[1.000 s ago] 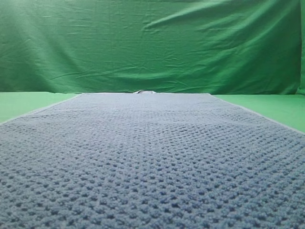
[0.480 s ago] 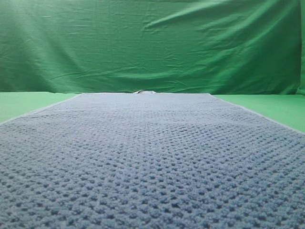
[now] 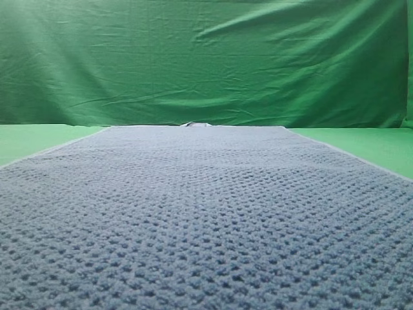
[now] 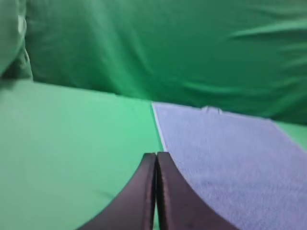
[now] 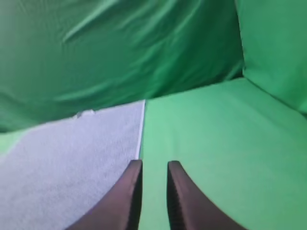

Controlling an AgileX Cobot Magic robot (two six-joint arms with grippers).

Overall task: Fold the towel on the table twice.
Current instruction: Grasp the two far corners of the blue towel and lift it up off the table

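The towel [image 3: 206, 219] lies flat and unfolded on the worktop [image 3: 32, 139], long axis running 6 to 12 o'clock, tag at the far end. From the left gripper [image 4: 156, 158], jaws pressed together, it sits at 2 o'clock; from the right gripper [image 5: 154, 167], jaws narrowly parted, 10 o'clock. Neither looks nearer.

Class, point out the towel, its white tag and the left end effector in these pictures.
towel [image 3: 206, 213]: exterior high view, middle of its waffle weave.
white tag [image 3: 195, 124]: exterior high view, at the far edge.
left end effector [image 4: 156, 154]: left wrist view, at the closed fingertips.
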